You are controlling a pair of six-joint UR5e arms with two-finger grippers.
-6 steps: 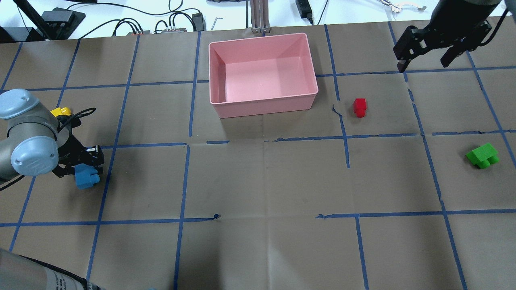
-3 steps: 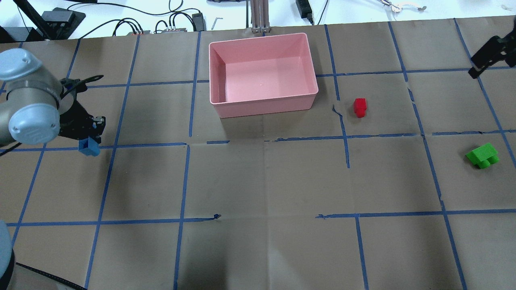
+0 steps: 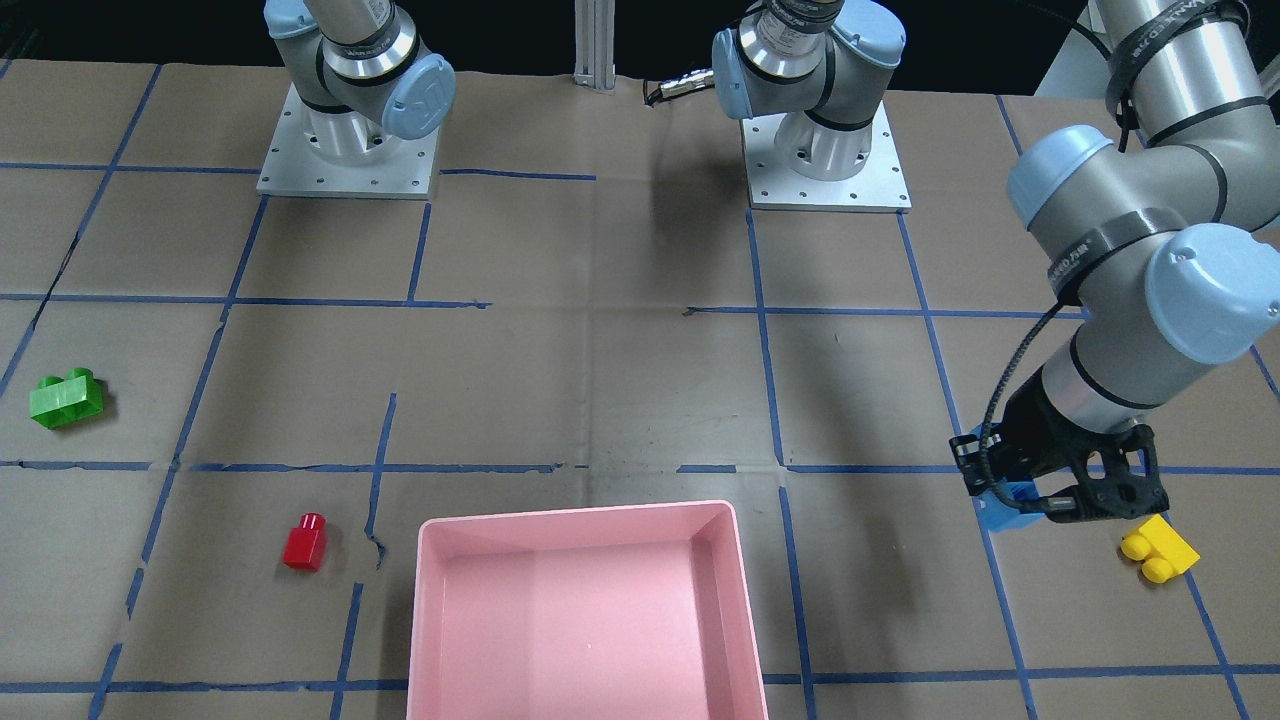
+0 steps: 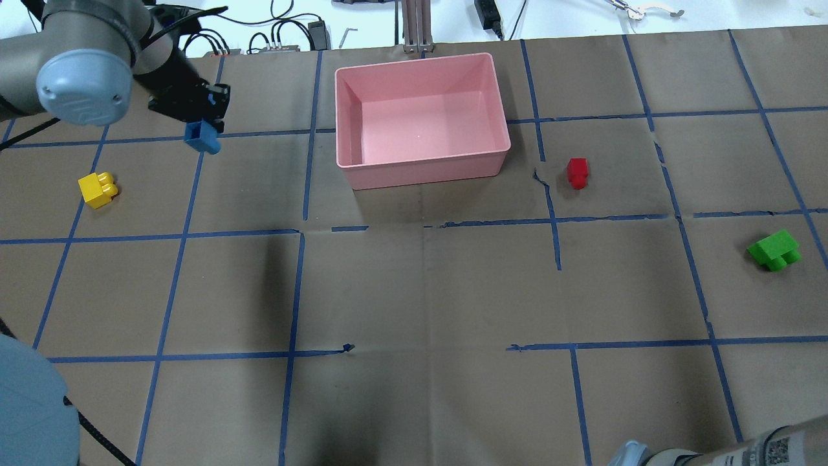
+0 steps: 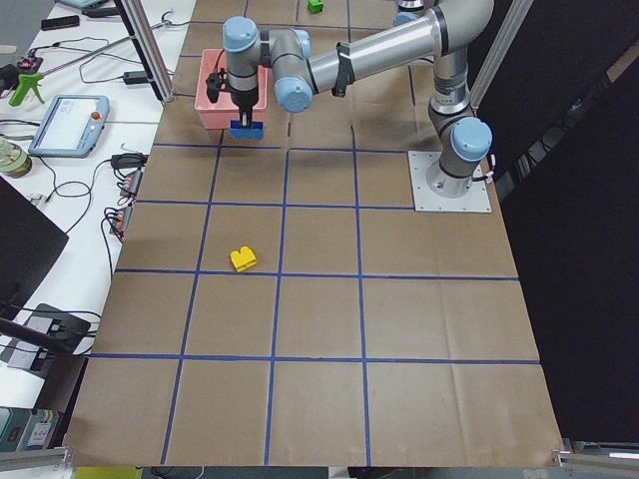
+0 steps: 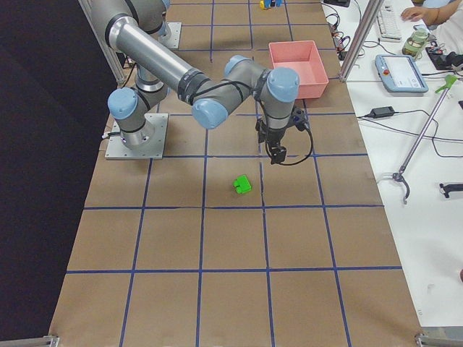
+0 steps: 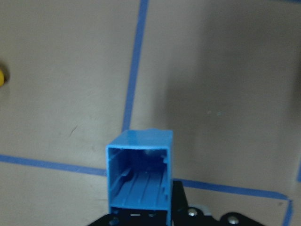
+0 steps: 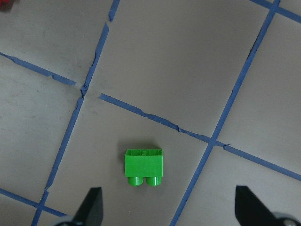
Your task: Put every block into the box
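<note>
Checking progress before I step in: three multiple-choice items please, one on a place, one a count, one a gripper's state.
1. Where is the yellow two-stud plastic brick?
A) inside the shallow pink plastic tray
B) on the brown paper table, outside the tray
C) stacked on a green brick

2. How many bricks lie in the tray?
A) none
B) one
C) two

3. The left gripper is:
A) open and empty
B) shut on the light-blue plastic brick
C) out of view

Answers: 1B, it sits on the paper left of the tray in the overhead view. 2A, the tray floor is bare. 3B, the left wrist view shows the brick between its fingers.
</note>
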